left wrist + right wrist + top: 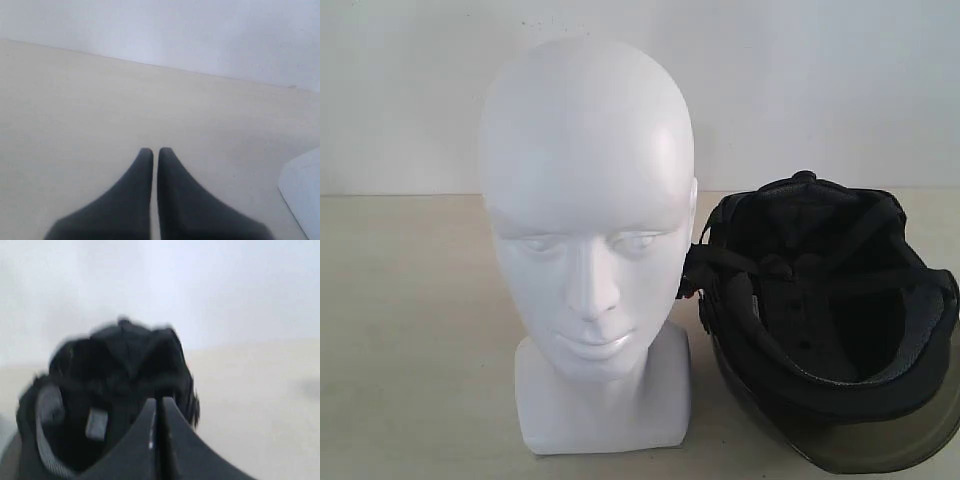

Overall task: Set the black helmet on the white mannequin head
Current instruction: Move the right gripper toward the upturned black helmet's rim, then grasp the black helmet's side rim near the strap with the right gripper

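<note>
Presently the matte black helmet (820,320), an open-face shell with dark padded lining, lies on the pale beige tabletop (410,330) just beside the glossy white mannequin head (585,200), on the right of the exterior view. It is rolled so that its opening faces the camera and its smoky tinted visor (840,445) sits low at the front. The head stands upright on its squarish base, bare. Neither arm shows in the exterior view, but each wrist view shows its gripper with the two dark fingers pressed together and nothing between them. The left gripper (155,150) hangs over bare table with a white corner (302,195) at the picture's edge, probably the mannequin's base, and the right gripper (158,401) points at the helmet's open interior. The shell is likely rigid, fairly light but bulky, and slick on its outer curve. The rim, where lining meets shell, looks the surest place to pinch, ideally on two opposite sides. The black chin straps (705,275) are limp and could snag on the face, and the thin visor is better left alone. The helmet's outer crown is hidden, its far side is cut off by the frame, and I cannot tell whether the straps touch the head. The right wrist view is blurred.
</note>
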Available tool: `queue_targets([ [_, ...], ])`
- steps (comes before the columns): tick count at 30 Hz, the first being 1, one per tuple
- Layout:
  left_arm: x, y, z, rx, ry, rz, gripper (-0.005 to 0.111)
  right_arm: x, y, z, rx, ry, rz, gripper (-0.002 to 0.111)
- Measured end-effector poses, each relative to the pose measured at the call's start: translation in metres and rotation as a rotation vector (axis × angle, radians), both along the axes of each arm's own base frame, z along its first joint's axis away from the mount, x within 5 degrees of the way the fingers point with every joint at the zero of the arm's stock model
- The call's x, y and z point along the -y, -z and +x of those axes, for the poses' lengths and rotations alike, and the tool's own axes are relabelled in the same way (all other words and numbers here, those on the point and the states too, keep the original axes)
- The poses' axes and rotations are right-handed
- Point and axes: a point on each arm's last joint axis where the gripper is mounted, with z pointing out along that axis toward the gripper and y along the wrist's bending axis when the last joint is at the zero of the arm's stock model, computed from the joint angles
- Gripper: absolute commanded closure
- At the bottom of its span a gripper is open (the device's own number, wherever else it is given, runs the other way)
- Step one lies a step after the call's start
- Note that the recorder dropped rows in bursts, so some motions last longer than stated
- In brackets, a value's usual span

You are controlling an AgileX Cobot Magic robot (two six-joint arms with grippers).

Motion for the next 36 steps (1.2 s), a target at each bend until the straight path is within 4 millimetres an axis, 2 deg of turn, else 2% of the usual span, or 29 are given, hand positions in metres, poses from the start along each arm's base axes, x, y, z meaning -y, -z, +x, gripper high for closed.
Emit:
queue_targets([
  [3,0.000,0.000,0.000,0.000,0.000,0.000,0.102,0.001,-0.025,-0.004,0.272,0.002,0.042,0.108],
  [5,0.000,0.000,0.000,0.000,0.000,0.000,0.102,0.003,-0.045,-0.012,0.521,0.024,0.046,0.108],
  [6,0.000,0.000,0.000,0.000,0.000,0.000,0.102,0.007,-0.056,-0.020,0.663,0.041,0.116,0.108],
  [7,0.000,0.000,0.000,0.000,0.000,0.000,0.102,0.010,-0.063,-0.024,0.719,0.047,0.175,0.108],
  [8,0.000,0.000,0.000,0.000,0.000,0.000,0.102,0.013,-0.076,-0.027,0.725,0.055,0.246,0.108],
  [9,0.000,0.000,0.000,0.000,0.000,0.000,0.102,0.013,-0.087,-0.029,0.710,0.054,0.238,0.108],
  [10,0.000,0.000,0.000,0.000,0.000,0.000,0.102,0.010,-0.112,-0.032,0.671,0.048,0.160,0.108],
  [13,0.000,0.000,0.000,0.000,0.000,0.000,0.102,0.006,-0.157,-0.031,0.557,0.032,0.024,0.108],
  [14,0.000,0.000,0.000,0.000,0.000,0.000,0.102,0.003,-0.183,-0.020,0.425,0.017,-0.020,0.108],
  [15,0.000,0.000,0.000,0.000,0.000,0.000,0.102,0.001,-0.191,-0.011,0.328,0.006,-0.040,0.108],
  [16,0.000,0.000,0.000,0.000,0.000,0.000,0.102,-0.003,-0.195,0.008,0.115,-0.018,-0.063,0.108],
  [17,0.000,0.000,0.000,0.000,0.000,0.000,0.102,-0.005,-0.193,0.019,-0.012,-0.033,-0.066,0.108],
  [18,0.000,0.000,0.000,0.000,0.000,0.000,0.102,-0.009,-0.185,0.035,-0.222,-0.055,-0.080,0.108],
  [20,0.000,0.000,0.000,0.000,0.000,0.000,0.102,-0.011,-0.178,0.049,-0.345,-0.064,-0.084,0.108],
  [24,0.000,0.000,0.000,0.000,0.000,0.000,0.102,-0.017,-0.167,0.071,-0.488,-0.080,-0.016,0.108],
  [26,0.000,0.000,0.000,0.000,0.000,0.000,0.102,-0.023,-0.161,0.080,-0.541,-0.115,-0.034,0.108],
  [29,0.000,0.000,0.000,0.000,0.000,0.000,0.102,-0.041,-0.148,0.093,-0.631,-0.222,-0.113,0.108],
  [32,0.000,0.000,0.000,0.000,0.000,0.000,0.102,-0.068,-0.133,0.104,-0.707,-0.354,-0.190,0.107],
  [34,0.000,0.000,0.000,0.000,0.000,0.000,0.102,-0.088,-0.124,0.107,-0.739,-0.442,-0.233,0.100],
  [36,0.000,0.000,0.000,0.000,0.000,0.000,0.102,-0.105,-0.115,0.110,-0.767,-0.504,-0.265,0.084],
])
